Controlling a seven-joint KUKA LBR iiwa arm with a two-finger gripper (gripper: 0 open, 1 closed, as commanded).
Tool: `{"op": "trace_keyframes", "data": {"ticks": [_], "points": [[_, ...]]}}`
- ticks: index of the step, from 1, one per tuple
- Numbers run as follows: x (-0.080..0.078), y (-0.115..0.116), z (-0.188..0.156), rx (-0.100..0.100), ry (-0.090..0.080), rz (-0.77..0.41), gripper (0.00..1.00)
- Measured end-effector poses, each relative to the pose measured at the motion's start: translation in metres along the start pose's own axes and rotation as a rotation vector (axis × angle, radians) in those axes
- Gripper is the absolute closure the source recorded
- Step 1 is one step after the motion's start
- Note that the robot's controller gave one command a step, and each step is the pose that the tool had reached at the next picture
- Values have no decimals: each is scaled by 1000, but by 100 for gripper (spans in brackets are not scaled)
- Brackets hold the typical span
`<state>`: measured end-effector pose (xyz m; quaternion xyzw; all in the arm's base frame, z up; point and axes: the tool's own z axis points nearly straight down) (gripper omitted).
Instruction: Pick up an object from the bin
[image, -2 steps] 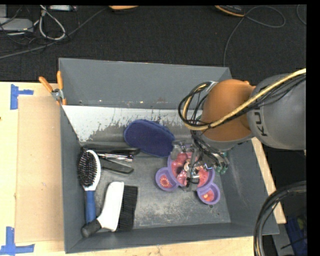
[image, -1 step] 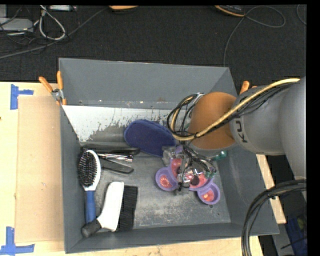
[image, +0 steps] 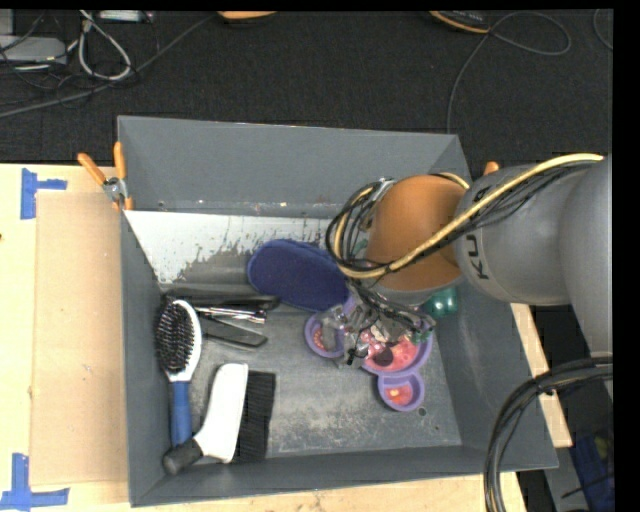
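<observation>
The gripper (image: 362, 340) is lowered into the right half of the bin (image: 300, 160), directly over a purple three-lobed plastic item (image: 400, 390) lying on the bin floor. It is down at the purple item, and whether it is open or closed, or has hold of it, cannot be told. A dark blue oval pad (image: 292, 273) lies just beside the purple item, to its upper left. A green item (image: 445, 302) sits near the right wall. Well apart, at the left, lie a black hairbrush with a blue handle (image: 177, 352), a white scrubbing brush (image: 232, 412) and a black metal tool (image: 232, 318).
</observation>
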<state>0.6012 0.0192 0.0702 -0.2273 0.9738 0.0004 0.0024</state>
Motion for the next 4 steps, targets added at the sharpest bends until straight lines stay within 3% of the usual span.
{"op": "trace_keyframes", "data": {"ticks": [1, 4], "points": [[0, 0, 0, 0, 0, 0, 100], [1, 1, -66, -2, 5, 3, 100]]}}
